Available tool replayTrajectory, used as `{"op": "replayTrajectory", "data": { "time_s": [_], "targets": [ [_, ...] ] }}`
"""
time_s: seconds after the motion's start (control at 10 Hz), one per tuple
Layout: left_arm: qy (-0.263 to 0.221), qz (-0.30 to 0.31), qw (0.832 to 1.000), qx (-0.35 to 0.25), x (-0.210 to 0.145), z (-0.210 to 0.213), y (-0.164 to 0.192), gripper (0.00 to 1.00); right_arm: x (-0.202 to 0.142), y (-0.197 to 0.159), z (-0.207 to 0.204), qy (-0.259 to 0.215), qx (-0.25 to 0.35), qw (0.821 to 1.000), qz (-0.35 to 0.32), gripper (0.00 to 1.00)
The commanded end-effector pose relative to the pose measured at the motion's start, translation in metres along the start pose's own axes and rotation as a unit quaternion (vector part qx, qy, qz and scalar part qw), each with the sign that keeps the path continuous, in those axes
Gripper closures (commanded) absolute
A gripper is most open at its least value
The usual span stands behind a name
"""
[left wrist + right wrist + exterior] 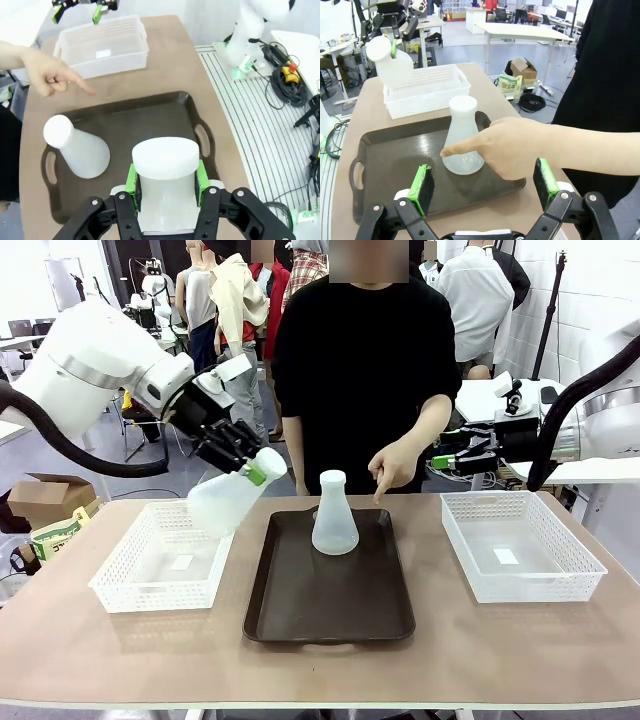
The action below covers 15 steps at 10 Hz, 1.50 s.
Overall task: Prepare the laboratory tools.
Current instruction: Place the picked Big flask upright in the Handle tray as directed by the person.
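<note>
My left gripper is shut on the neck of a frosted-white conical flask, holding it tilted above the near corner of the left basket. In the left wrist view the green pads clamp that flask's neck. A second flask stands upright on the dark brown tray. The person's hand points a finger down at the tray beside it. My right gripper hovers open above the table by the right basket. Its pads stand wide apart, facing the standing flask and the pointing hand.
A white lattice basket sits left of the tray and another sits to its right, each with a small white label inside. The person in black stands at the far edge. A cardboard box lies on the floor to the left.
</note>
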State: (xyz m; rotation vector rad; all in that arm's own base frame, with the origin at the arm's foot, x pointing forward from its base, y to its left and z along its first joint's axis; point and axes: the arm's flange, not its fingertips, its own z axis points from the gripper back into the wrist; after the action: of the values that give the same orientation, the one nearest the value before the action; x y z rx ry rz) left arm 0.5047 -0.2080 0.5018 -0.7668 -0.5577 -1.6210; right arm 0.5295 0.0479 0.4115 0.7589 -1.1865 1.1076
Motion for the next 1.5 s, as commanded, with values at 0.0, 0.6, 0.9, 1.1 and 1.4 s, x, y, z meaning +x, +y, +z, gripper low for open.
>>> {"op": "replayTrajectory", "data": {
  "time_s": [0.0,0.6,0.9,1.1,1.4],
  "targets": [
    [0.000,-0.001,1.000,0.011,0.012,-0.007,0.000,1.00,0.000,0.002,0.001,0.005,0.003,1.000,-0.001,0.00],
    [-0.082,-0.139,0.983,-0.089,-0.035,-0.056,0.005,1.00,0.000,0.002,0.001,0.005,0.003,1.000,-0.001,0.00],
    [-0.180,-0.243,0.949,-0.086,-0.044,-0.105,0.011,1.00,0.000,0.002,0.001,0.005,0.003,1.000,-0.001,0.00],
    [-0.228,-0.258,0.936,-0.077,-0.036,-0.121,0.018,1.00,0.000,0.002,0.001,0.005,0.003,1.000,-0.001,0.00],
    [-0.297,-0.207,0.928,-0.089,-0.033,-0.143,0.036,1.00,0.000,0.002,0.001,0.005,0.003,1.000,-0.001,0.00]
  ]
}}
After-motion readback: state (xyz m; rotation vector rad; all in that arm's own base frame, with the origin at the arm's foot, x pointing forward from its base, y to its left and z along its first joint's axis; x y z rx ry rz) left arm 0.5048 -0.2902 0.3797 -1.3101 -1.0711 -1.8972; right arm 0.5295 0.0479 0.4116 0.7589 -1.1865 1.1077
